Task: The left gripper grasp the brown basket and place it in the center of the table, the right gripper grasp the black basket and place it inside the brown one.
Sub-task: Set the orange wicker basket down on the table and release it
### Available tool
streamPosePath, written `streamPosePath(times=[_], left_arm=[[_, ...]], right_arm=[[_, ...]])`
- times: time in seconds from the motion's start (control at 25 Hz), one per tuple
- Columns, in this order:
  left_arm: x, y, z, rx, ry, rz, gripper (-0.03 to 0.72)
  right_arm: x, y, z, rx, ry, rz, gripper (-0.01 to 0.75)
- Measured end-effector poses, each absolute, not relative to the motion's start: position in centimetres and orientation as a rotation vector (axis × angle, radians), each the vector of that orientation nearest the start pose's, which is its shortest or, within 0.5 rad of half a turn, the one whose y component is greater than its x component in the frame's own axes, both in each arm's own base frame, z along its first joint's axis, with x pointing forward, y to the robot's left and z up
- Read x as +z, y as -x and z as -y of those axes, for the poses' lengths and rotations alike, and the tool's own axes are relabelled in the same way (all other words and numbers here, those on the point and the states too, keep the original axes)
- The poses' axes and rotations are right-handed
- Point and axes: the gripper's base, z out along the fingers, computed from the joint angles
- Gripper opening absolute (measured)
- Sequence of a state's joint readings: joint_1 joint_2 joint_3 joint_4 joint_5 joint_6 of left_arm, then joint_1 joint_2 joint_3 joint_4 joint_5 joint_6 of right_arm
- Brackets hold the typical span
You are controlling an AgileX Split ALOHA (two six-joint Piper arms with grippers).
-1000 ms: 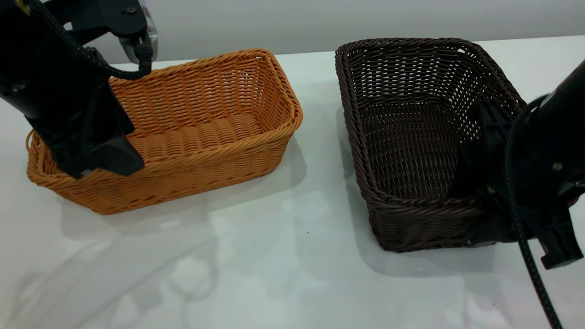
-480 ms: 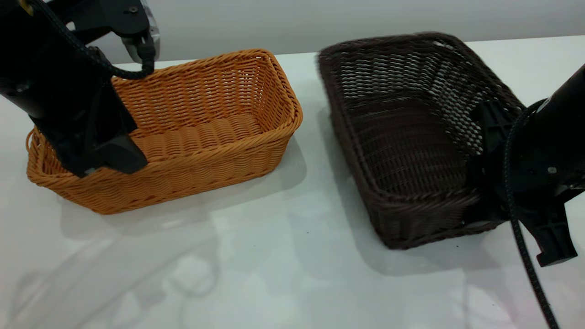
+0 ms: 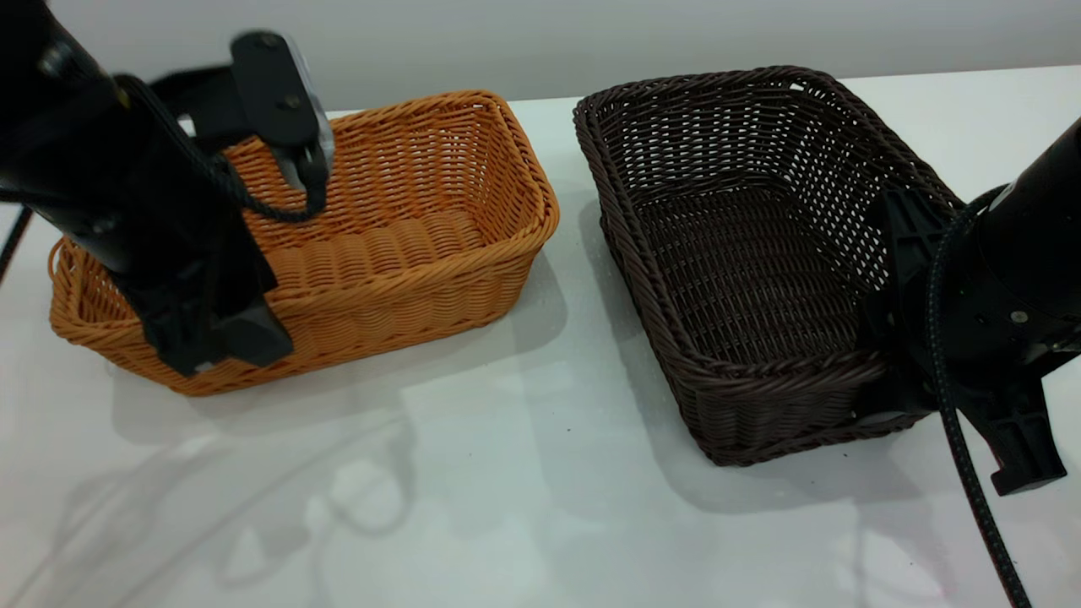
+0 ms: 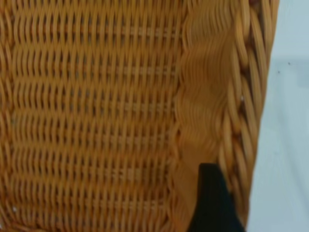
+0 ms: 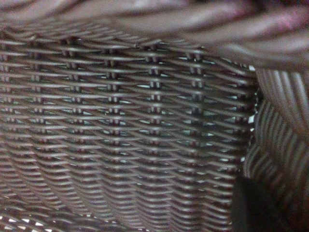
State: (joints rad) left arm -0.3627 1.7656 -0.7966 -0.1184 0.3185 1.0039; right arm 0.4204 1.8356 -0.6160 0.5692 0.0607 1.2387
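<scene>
Neither step is finished. The brown basket (image 3: 338,245) sits at the frame's left on the desk (image 3: 524,507), its near wall straddled by the left gripper (image 3: 215,338); whether those jaws are clamped cannot be told. The black basket (image 3: 743,253) sits at right, beside it, its wall clamped by the right gripper (image 3: 887,355).

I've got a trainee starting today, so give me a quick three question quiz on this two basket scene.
1. True or false: the black basket already sits inside the brown basket.
2. Which gripper is at the brown basket's near rim? A. left gripper B. right gripper
3. Fill in: both baskets are on the white ____, side by side and apart.

Key: 1 false; 2 A; 3 table. The right gripper is at the black basket's near wall, with its jaws astride that wall.
</scene>
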Motion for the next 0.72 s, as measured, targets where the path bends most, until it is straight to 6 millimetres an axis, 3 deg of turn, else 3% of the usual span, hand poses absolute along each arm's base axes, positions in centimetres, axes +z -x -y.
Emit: streamPosePath(times=[0.2,0.32,0.52,0.72], left_arm=[[11.8,-28.5,11.1,0.097,-1.635,-2.232,0.379],[11.1,-28.7,11.2,0.104,-1.632,-2.230,0.322],[10.3,-28.9,11.2,0.121,-1.690,-2.193,0.116],[10.0,-28.8,11.2,0.126,-1.752,-2.164,0.108]], right_arm=[[8.4,-24.9,-11.3,0.553,-1.866,-2.260,0.119],[8.4,-24.9,-11.3,0.556,-1.868,-2.254,0.119],[8.5,-24.9,-11.3,0.561,-1.875,-2.245,0.119],[8.5,-24.9,-11.2,0.564,-1.920,-2.217,0.119]])
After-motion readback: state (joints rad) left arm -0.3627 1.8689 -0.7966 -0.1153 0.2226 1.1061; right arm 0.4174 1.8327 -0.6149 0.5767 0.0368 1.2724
